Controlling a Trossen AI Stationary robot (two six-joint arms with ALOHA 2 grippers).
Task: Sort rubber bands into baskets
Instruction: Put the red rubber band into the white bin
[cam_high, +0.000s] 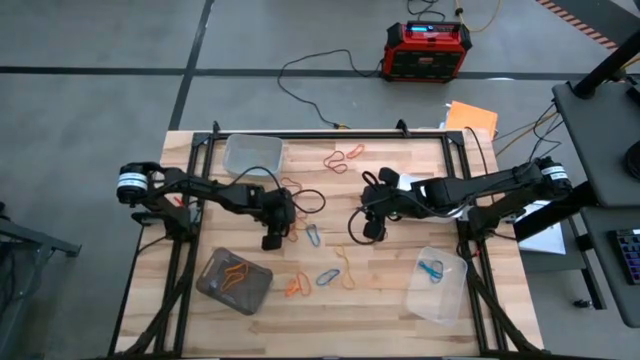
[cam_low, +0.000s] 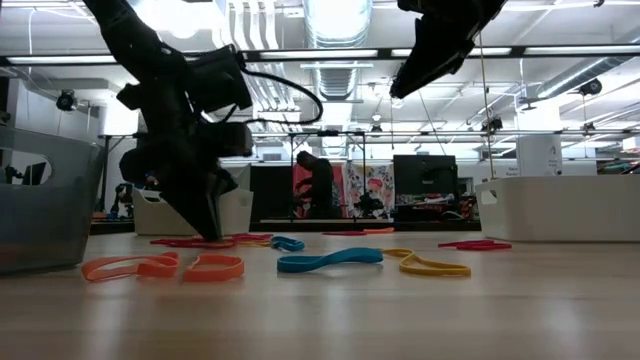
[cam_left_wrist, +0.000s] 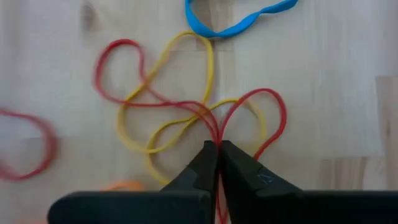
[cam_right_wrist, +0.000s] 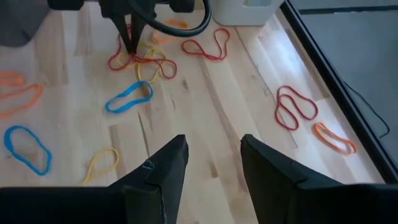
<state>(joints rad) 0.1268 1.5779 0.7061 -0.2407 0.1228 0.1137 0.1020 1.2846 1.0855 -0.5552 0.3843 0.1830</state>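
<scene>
A thin red rubber band (cam_left_wrist: 124, 42) lies twisted on the wooden table, tangled with a yellow band (cam_left_wrist: 208, 62); a blue band (cam_left_wrist: 236, 28) lies just beyond them. My left gripper (cam_left_wrist: 217, 146) is down at the table (cam_high: 272, 240), shut on the red band. My right gripper (cam_right_wrist: 214, 155) hangs open above the table's middle (cam_high: 370, 228), touching nothing. A smoky grey basket (cam_high: 234, 281) with orange bands sits near left. One clear basket (cam_high: 437, 285) with a blue band sits near right, and another clear basket (cam_high: 252, 153) sits far left. My left gripper pinches the red band where its two loops cross (cam_left_wrist: 212, 129), between the two fingertips. The fingers come steeply from above, tips at the tabletop (cam_low: 212, 235). The band's loops lie slack and flat on the wood, with the yellow band running across them.
Loose bands lie across the table: blue (cam_high: 327, 277), orange (cam_high: 297, 287) and yellow (cam_high: 346, 270) near the front, red and orange (cam_high: 345, 157) at the far side. Black cables trail off the arms. A red-and-black box (cam_high: 427, 50) stands on the floor beyond the table.
</scene>
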